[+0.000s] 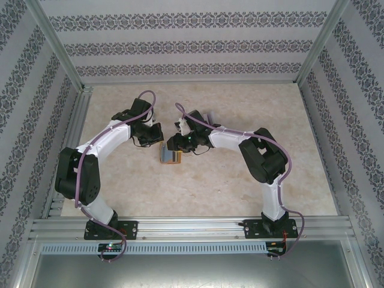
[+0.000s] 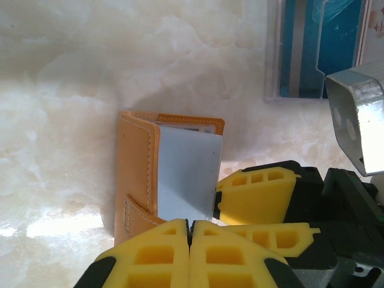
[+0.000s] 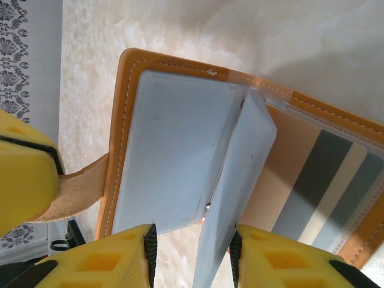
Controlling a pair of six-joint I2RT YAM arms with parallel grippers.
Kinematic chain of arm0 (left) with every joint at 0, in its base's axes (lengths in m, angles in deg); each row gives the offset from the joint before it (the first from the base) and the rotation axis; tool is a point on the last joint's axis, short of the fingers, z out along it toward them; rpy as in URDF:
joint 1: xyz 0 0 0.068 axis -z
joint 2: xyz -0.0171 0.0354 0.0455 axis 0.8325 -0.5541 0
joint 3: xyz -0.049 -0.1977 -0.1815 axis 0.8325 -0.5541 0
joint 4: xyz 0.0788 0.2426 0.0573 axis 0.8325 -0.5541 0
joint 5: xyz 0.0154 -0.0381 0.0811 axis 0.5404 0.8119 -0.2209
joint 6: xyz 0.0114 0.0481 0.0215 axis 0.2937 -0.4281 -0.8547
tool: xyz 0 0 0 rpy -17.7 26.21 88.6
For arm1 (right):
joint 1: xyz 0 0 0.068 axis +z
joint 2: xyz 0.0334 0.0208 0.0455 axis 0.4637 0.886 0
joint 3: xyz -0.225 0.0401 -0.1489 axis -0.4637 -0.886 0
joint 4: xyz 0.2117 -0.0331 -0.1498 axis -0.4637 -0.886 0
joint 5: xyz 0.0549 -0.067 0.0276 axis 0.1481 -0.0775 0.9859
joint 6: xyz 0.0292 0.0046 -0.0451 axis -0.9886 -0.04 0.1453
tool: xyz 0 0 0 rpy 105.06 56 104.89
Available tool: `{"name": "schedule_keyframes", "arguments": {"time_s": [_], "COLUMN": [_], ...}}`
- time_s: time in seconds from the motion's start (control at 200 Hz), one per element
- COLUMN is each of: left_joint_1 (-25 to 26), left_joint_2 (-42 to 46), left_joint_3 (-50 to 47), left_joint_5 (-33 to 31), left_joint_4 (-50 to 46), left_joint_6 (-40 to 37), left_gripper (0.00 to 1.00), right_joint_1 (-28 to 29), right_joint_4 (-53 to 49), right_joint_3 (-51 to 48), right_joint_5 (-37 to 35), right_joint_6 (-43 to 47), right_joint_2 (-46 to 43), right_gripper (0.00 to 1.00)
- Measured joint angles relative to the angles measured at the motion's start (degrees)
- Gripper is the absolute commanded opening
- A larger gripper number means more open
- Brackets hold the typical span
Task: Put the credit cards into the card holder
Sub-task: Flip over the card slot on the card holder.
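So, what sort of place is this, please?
Probably a robot test cell in a lab: left arm and right arm bolted to an aluminium rail, patterned panels walling a marble-look table, one card holder as workpiece.

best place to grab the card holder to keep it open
Probably the strap jutting from the outer edge of the card holder, approached from that side: it is the only part sticking out past the flat cover and pockets. The left gripper pinches it there.
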Motion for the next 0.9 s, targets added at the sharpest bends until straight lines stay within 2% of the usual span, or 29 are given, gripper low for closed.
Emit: {"name": "schedule_keyframes", "arguments": {"time_s": [0.165,0.36,0.45,0.495,0.635,0.899], "left_joint_1": [-0.83,-4.55,-5.42,-5.49,-6.14,-6.54], "left_joint_2": [0.09,0.24,0.24,0.24,0.26,1.75], "left_joint_3": [-1.18,-6.16,-7.93,-8.39,-8.57,-5.29], "left_joint_5": [-0.13,-1.46,-2.45,-2.75,-3.21,-4.68], "left_joint_4": [0.26,0.37,0.07,0.0,-0.5,-3.61], "left_joint_6": [0.0,-0.31,-1.09,-1.22,-2.21,-3.69], "left_gripper": [0.0,0.0,0.19,0.23,0.32,0.35], "right_joint_1": [-0.02,-0.02,0.0,0.0,-0.02,-0.04], "right_joint_4": [0.04,0.74,0.94,0.94,0.81,0.2], "right_joint_3": [0.0,0.0,0.0,0.0,0.02,0.02], "right_joint_5": [0.02,0.9,1.09,1.09,1.03,0.79], "right_joint_6": [0.02,-0.44,-0.92,-1.05,-1.07,-1.03], "right_joint_2": [0.0,0.04,0.2,0.33,0.81,2.12], "right_gripper": [0.41,0.42,0.42,0.42,0.42,0.42]}}
